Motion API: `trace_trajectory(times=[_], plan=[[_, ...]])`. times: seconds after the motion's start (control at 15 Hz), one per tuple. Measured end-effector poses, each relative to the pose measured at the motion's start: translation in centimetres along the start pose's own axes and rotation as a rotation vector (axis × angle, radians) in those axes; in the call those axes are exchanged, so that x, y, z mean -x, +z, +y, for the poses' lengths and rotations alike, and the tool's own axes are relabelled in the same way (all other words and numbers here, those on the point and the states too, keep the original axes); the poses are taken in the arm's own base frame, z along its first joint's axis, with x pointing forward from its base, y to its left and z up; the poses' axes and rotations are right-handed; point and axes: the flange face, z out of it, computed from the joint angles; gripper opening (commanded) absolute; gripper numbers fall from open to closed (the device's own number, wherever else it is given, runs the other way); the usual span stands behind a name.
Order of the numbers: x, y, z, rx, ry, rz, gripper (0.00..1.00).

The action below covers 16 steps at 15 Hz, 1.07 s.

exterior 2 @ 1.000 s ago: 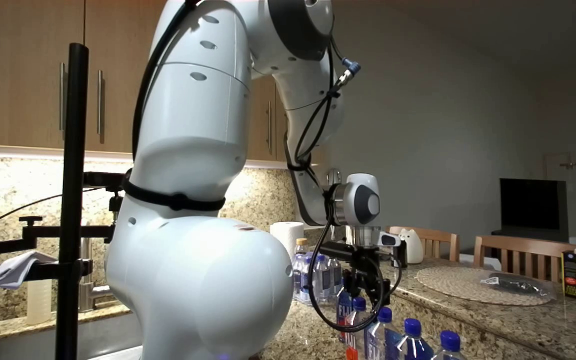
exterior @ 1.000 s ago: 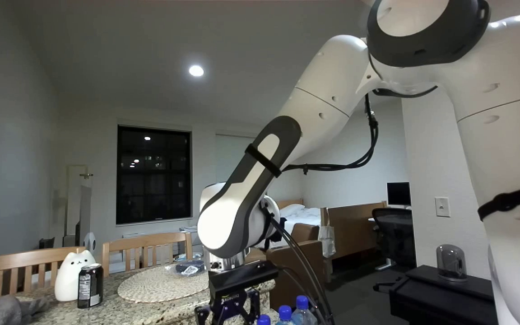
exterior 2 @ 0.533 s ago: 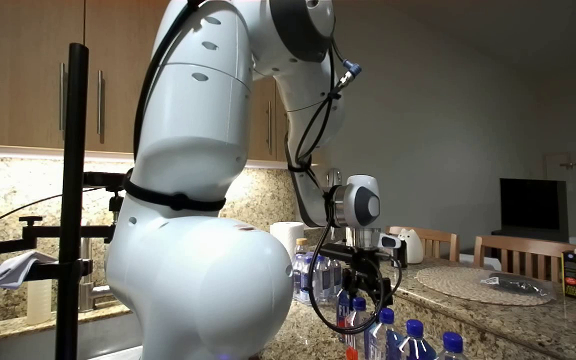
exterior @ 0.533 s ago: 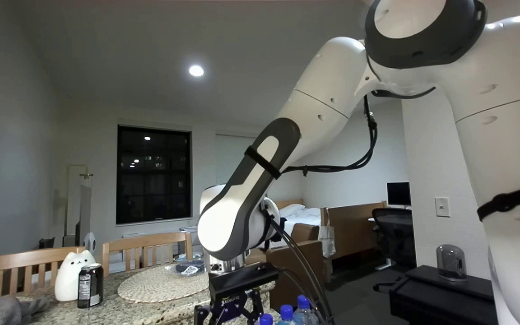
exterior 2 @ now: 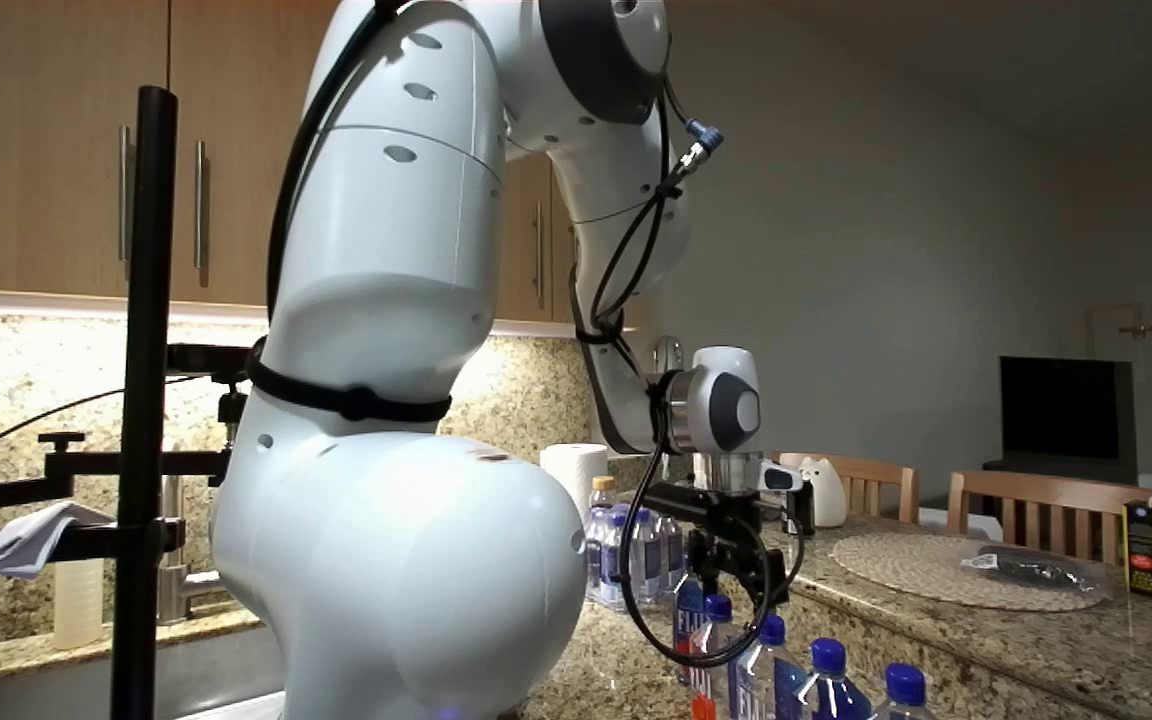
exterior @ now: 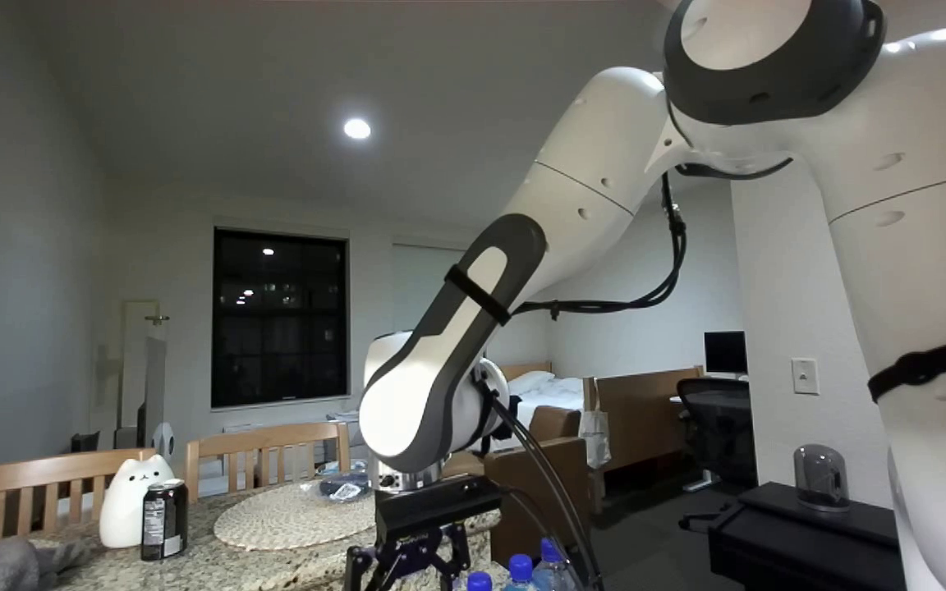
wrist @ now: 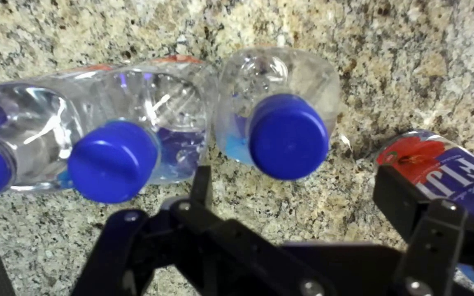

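One pincer (wrist: 298,187), slightly higher, four bottles (wrist: 288,137) in wrist view.

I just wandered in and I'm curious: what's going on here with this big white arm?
A robot arm has its gripper open near a blue-capped bottle on a speckled counter. In the wrist view, that bottle lines up with the gap between the fingers, but nothing is held. More bottles stand close by.

- The arm (exterior: 588,156) is showing glossy white shells (exterior 2: 406,230) and dark grey covers (exterior: 769,94).
- Black cables (exterior: 596,304) and a blue connector (exterior 2: 704,135) are hanging high above the tool (wrist: 298,193).
- A silver collar (exterior 2: 729,474) is gleaming just above the tool.
- Silver screws (wrist: 184,206) are dotting the tool's black linkages (wrist: 245,248).
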Motion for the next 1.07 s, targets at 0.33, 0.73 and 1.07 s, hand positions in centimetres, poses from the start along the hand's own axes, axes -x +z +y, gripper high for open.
trace_trajectory(times=[0.33, 0.73, 1.07], plan=[[-0.4, -1.0, -0.3, -0.022, -0.002, 0.041, 1.00], [-1.0, -3.4, -0.7, -0.041, -0.029, 0.094, 1.00], [-2.3, -5.3, -2.6, -0.063, -0.186, 0.133, 1.00]])
